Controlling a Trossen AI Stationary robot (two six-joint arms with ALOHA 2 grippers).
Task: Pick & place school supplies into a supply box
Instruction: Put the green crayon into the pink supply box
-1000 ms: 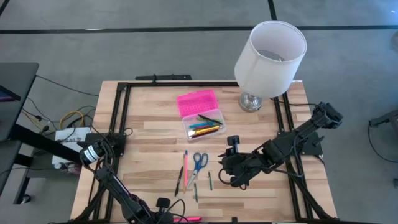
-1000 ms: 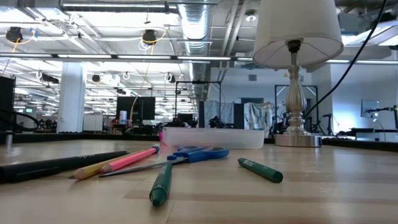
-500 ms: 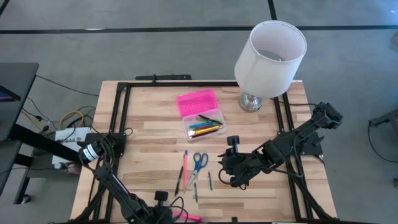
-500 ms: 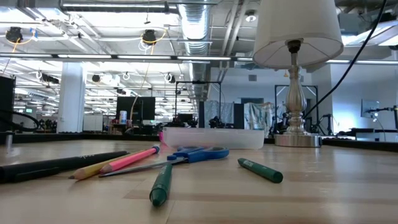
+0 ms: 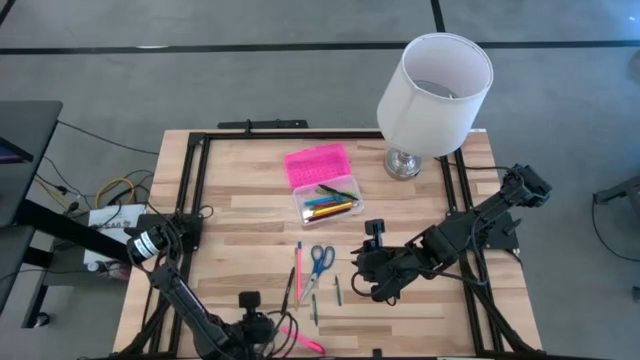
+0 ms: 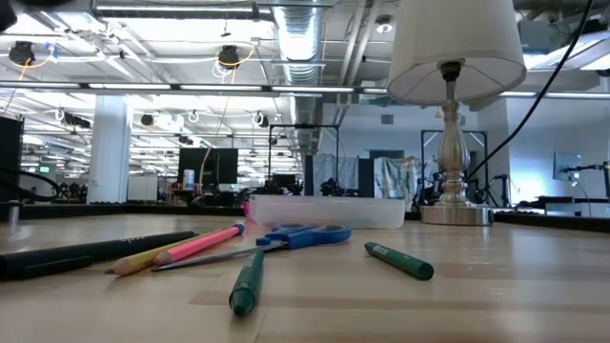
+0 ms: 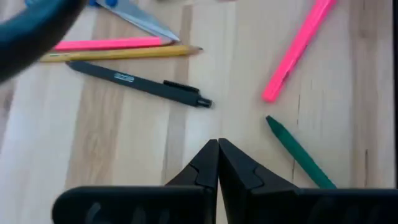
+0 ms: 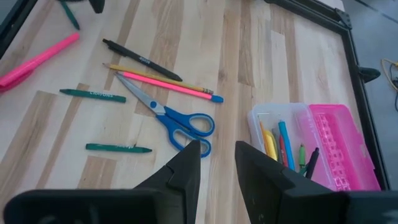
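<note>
The supply box (image 5: 328, 203), a clear case with several pens inside, stands at the table's middle with its pink lid (image 5: 318, 163) folded open on the far side. Blue scissors (image 5: 320, 260), a pink pencil (image 5: 297, 268), a black pen (image 5: 287, 290) and green crayons (image 5: 313, 308) lie loose on the wood nearer me. A pink highlighter (image 5: 302, 340) lies slantwise by the near edge. My left gripper (image 7: 217, 149) is shut with nothing in it, hovering just left of the highlighter. My right gripper (image 8: 217, 158) hangs open above the table, right of the scissors (image 8: 180, 121).
A lamp with a white shade (image 5: 435, 80) and a metal base (image 5: 403, 163) stands at the far right, close to the box. A black frame (image 5: 195, 180) runs along the table's edges. Bare wood lies left of the loose pens.
My left gripper has risen and drawn toward the far-left, tipping up, its fingers staying shut. The pink highlighter has turned from lying along the near edge to a slant and shifted a little toward the far side.
</note>
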